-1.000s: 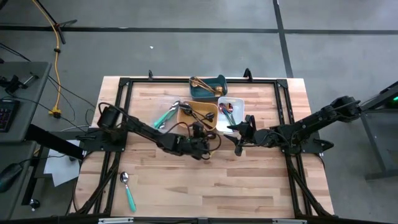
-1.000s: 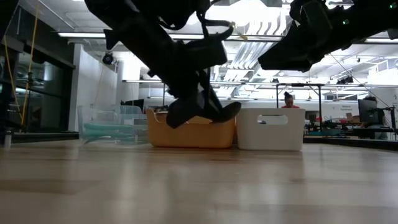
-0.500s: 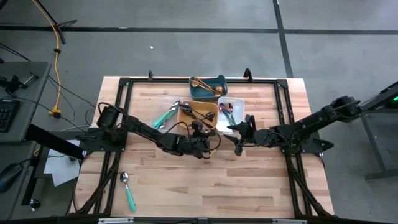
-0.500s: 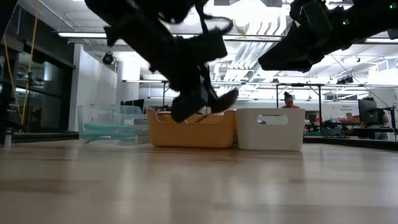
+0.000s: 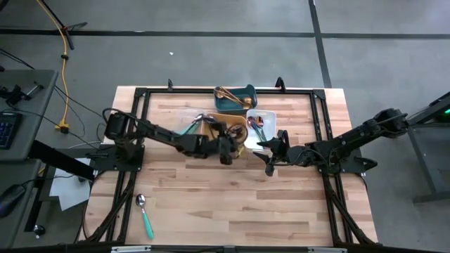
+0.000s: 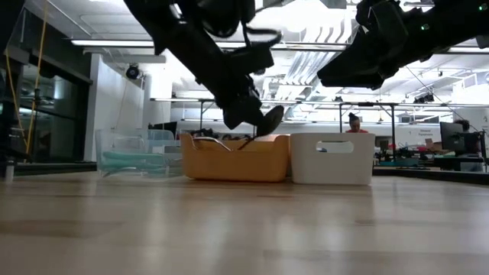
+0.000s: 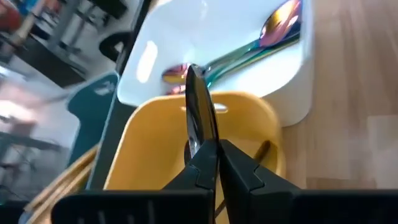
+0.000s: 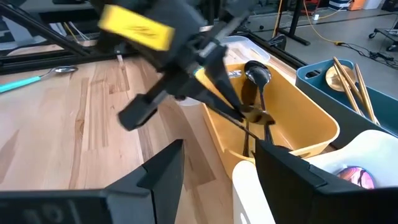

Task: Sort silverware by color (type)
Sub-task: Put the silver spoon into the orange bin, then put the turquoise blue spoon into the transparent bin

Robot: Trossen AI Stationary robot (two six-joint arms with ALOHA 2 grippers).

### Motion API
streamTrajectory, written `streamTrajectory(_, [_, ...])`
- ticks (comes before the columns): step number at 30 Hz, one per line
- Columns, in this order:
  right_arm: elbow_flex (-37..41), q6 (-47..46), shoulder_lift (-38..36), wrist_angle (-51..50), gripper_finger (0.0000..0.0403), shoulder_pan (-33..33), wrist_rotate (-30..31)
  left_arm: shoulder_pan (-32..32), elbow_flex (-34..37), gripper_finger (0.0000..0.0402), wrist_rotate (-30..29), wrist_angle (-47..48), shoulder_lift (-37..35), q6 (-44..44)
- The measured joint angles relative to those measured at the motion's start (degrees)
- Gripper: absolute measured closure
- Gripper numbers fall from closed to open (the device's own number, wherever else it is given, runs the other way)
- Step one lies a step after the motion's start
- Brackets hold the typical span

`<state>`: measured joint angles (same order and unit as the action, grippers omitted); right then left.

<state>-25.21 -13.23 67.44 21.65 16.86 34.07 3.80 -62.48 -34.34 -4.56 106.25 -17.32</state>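
Now my left pincer (image 7: pixel 208 163) hangs over yellow tray (image 5: pixel 226 124), clamped on black spoon (image 7: pixel 200 112), bowl pointing toward white tray (image 7: pixel 273 74). Iridescent spoons (image 7: pixel 273 31) lie inside white tray. My right pincer (image 8: pixel 217 165) partly open, hovering near white tray. Teal-handled spoon (image 5: pixel 145 216) alone on counter (image 5: pixel 211 204), well apart.

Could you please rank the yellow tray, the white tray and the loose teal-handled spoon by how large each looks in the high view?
1. Yellow tray and white tray: they look about alike, and the left gripper overlaps the yellow one, so I won't rank them.
2. Teal-handled spoon: clearly smallest.
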Motion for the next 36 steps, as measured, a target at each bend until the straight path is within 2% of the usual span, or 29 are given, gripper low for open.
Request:
streamTrajectory(6, [0.00,0.18,0.00,-0.02,0.0213,0.00,0.01,-1.93,0.00,0.0392,6.32,0.23,0.09,1.04])
streamTrajectory(13, [0.01,0.21,0.00,-0.02,0.0213,0.00,0.02,-1.67,0.02,0.0342,6.66,1.04,-0.75,-0.74])
streamTrajectory(20, [0.00,0.24,0.00,-0.07,0.0213,0.00,0.02,-0.96,0.04,0.0272,4.37,8.29,-8.63,1.40])
streamTrajectory(23, [0.00,0.24,0.00,-0.07,0.0213,0.00,0.02,-0.35,0.03,0.0252,2.95,16.15,-14.80,7.25])
streamTrajectory(25, [0.00,0.34,0.00,-0.03,0.0213,0.00,0.02,0.25,0.60,0.0246,4.76,20.64,-19.12,13.24])
streamTrajectory(27, [0.00,0.42,0.00,-0.02,0.0213,0.00,0.02,1.50,3.26,0.0244,6.44,21.69,-23.60,18.55])
streamTrajectory(29, [0.02,0.36,0.00,0.06,0.0213,0.00,0.02,3.80,7.94,0.0244,6.53,18.90,-28.42,21.93])
streamTrajectory(33, [0.00,0.26,0.00,0.02,0.0213,0.00,0.02,10.77,20.77,0.0248,3.81,5.70,-37.72,26.98])
streamTrajectory(36, [0.00,0.33,0.00,0.22,0.0213,-0.01,0.02,16.72,29.85,0.0249,3.96,-3.55,-42.84,31.99])
